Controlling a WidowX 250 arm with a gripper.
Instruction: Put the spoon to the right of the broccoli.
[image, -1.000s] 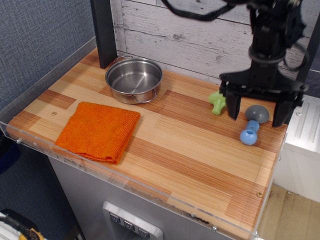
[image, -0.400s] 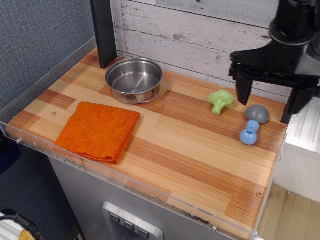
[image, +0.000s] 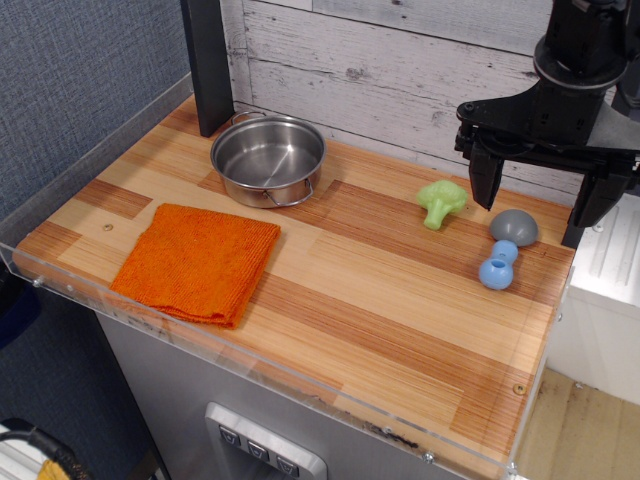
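Wooden counter is holding the spoon just right of the broccoli. Gripper is hanging above them, fingers spread wide, gripping nothing.

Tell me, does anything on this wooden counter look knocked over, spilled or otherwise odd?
Nothing stands out. The steel pot sits upright and empty, the orange cloth lies folded flat, and the spoon rests on the counter just right of the broccoli. The open gripper hangs above, holding nothing.

A toy kitchen in a lab. A wooden surface with clear guard rim. Whitewashed plank backdrop.
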